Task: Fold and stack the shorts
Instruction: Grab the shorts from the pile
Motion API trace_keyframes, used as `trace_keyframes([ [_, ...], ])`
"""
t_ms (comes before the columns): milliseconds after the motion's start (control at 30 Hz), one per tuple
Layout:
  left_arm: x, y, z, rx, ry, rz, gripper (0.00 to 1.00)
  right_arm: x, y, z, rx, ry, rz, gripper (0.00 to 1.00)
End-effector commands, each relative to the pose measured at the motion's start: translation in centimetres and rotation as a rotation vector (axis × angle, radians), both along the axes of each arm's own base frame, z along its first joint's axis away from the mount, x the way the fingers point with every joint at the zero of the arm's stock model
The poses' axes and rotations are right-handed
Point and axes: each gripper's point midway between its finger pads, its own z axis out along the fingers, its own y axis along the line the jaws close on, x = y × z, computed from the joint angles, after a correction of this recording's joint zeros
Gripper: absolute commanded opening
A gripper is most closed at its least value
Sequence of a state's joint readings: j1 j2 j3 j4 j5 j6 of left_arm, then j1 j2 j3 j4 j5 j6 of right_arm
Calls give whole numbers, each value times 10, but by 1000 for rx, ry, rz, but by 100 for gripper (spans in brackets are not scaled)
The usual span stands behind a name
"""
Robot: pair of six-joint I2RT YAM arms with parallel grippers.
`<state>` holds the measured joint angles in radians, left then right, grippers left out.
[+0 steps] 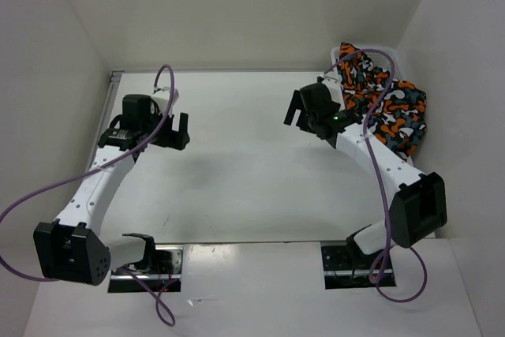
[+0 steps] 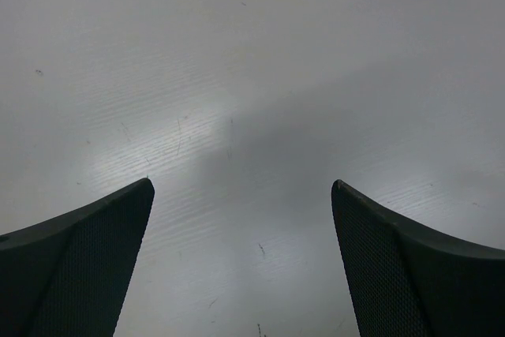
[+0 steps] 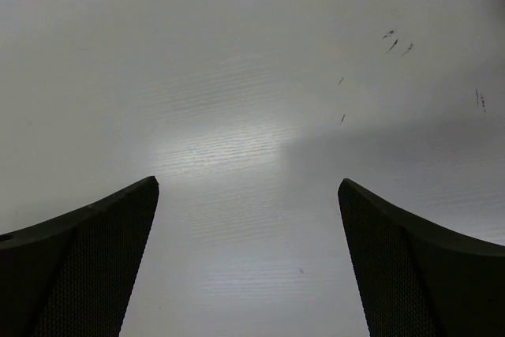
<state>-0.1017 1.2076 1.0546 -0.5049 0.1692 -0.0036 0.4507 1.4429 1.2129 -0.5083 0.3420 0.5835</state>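
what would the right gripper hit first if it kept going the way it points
Most likely the bare table: the right gripper is open and its wrist view shows only tabletop ahead. The shorts sit behind it, off that line.

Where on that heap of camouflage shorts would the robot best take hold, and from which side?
Probably the loose fold of the shorts spilling over the basket toward the table. It hangs free of the heap, so the open right gripper, the nearer one, could come down from the table side and pinch it.
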Motion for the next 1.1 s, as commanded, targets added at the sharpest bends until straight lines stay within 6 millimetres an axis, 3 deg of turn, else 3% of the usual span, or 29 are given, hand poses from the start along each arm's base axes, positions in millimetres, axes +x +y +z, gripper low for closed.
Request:
trace_keyframes([
  [0,2,-4,10,-12,-29,-19,100,5,-5,13,-6,-25,-33,100],
  [67,2,-4,10,-12,-29,-19,100,7,-11,12,-27,-34,-58,100],
  [133,2,-4,10,-12,-29,-19,100,10,-18,24,-36,-82,-93,100],
  [167,0,-6,9,-18,-17,-27,100,9,-23,16,-63,-74,-104,100],
  [233,2,-7,10,-24,-17,-34,100,8,-35,26,-72,-125,-162,100],
  [267,3,-8,7,-23,-8,-34,100,7,-49,30,-75,-159,-266,93],
  [300,3,-8,7,-23,-7,-34,100,8,-66,39,-65,-178,-308,93],
  [367,3,-8,7,-23,-7,-34,100,19,-74,52,6,-199,-286,93],
  [400,2,-9,7,-29,-7,-40,100,26,-100,58,24,-202,-326,94],
  [433,5,-9,9,-29,-8,-41,100,35,-108,68,46,-217,-311,95],
  [500,7,-10,15,-31,-24,-41,100,46,-126,71,83,-210,-328,98],
  [533,10,-10,17,-31,-27,-41,100,58,-152,71,88,-207,-383,99],
  [600,13,-10,22,-32,-45,-41,100,68,-171,58,87,-144,-415,99],
  [633,13,-10,22,-32,-45,-41,100,84,-183,50,86,-115,-449,99],
  [767,18,-11,24,-33,-54,-41,100,116,-206,16,52,-19,-506,99],
  [800,21,-9,24,-27,-52,-34,100,129,-212,24,64,-46,-522,99],
  [833,19,-9,22,-26,-40,-34,100,135,-222,0,63,4,-548,99],
  [867,21,-7,22,-18,-40,-25,100,140,-227,-6,61,12,-558,99],
  [900,20,-7,21,-17,-31,-24,100,150,-232,-1,75,-11,-558,95],
  [933,20,-7,21,-17,-31,-24,100,156,-243,-20,96,19,-587,93],
  [967,20,-5,20,-10,-32,-16,100,159,-249,-25,108,29,-600,90],
  [1067,23,-6,21,-10,-30,-16,100,172,-264,-31,117,26,-631,71],
])
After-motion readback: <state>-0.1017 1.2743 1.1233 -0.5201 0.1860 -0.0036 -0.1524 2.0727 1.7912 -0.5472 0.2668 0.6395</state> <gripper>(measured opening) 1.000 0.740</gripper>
